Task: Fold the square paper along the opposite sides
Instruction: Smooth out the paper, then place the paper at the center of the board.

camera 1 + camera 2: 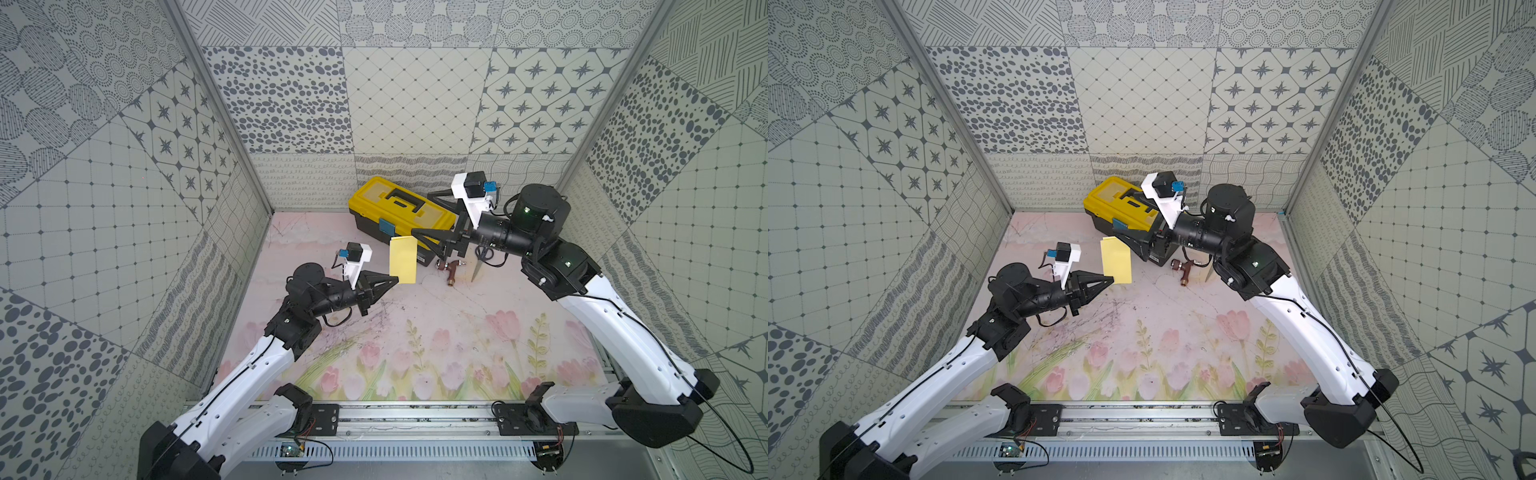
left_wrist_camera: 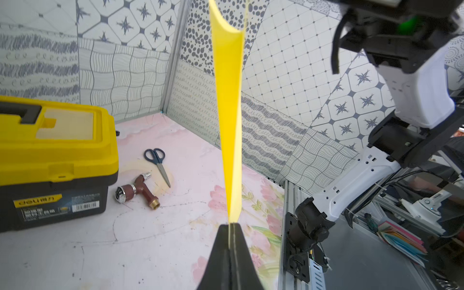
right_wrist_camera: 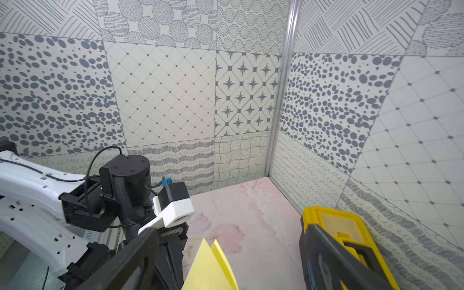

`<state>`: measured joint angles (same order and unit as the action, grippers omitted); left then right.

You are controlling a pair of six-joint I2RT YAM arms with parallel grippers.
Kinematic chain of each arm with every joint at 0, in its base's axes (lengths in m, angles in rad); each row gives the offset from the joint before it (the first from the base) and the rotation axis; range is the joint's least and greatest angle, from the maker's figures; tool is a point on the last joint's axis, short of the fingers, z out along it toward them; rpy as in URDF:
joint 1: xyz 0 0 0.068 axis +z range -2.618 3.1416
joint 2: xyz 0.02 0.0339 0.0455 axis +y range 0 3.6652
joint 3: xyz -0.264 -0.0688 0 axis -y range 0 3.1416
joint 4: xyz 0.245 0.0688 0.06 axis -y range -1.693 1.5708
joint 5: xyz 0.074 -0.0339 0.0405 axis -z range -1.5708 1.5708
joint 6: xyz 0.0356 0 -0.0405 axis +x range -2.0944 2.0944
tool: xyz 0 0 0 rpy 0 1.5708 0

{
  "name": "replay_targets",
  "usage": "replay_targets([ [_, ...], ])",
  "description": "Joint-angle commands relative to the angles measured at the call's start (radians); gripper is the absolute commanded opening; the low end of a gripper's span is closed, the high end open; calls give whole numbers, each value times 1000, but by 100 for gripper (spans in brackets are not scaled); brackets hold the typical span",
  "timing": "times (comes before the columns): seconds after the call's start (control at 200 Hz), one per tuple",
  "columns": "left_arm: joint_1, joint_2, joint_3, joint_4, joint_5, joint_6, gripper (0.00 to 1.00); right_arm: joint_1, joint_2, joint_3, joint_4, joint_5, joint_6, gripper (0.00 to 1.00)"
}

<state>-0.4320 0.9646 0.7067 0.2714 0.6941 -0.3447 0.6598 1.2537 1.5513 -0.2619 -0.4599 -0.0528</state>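
Left jaws: the left gripper (image 1: 396, 277) (image 2: 230, 227) is pressed flat on the near end of the sheet. Its black fingers meet with only paper between them.
Right jaws: the right gripper (image 1: 420, 212) is spread wide and holds nothing. In its wrist view the two black fingers (image 3: 140, 253) stand well apart, clear on either side of the sheet's far end.
Item held: thin, pale-yellow square paper (image 1: 403, 259) (image 1: 1116, 259) (image 2: 229, 100) (image 3: 211, 266), doubled into a narrow rectangle, with the two layers parting slightly at the far end.
Item position: lifted off the surface at mid-scene, between the two grippers, just near-left of the toolbox.
Toolbox: bright yellow-lidded, black-bodied plastic toolbox (image 1: 376, 203) (image 2: 55, 155), far centre, lid shut, partly behind the right gripper.
Fitting: brown-and-brass metal tap fitting (image 1: 451, 271) (image 2: 138, 192), lying just near-right of the toolbox.
Scissors: blue-handled steel scissors (image 2: 157, 163), blades closed, just right of the tap fitting.
Surface: pink floral-printed mat (image 1: 415, 340); both arms reach in from its near edge.
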Motion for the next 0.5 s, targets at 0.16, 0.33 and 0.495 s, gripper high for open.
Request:
replay_targets([
  [0.16, -7, 248, -118, 147, -87, -494, 0, -46, -112, -230, 146, 213, 229, 97],
  [0.33, -7, 397, -153, 76, -163, -549, 0, -71, -140, -333, 124, 221, 303, 97],
  [0.495, -9, 581, -207, 216, -107, -627, 0, -81, -163, -389, 104, 227, 315, 97],
])
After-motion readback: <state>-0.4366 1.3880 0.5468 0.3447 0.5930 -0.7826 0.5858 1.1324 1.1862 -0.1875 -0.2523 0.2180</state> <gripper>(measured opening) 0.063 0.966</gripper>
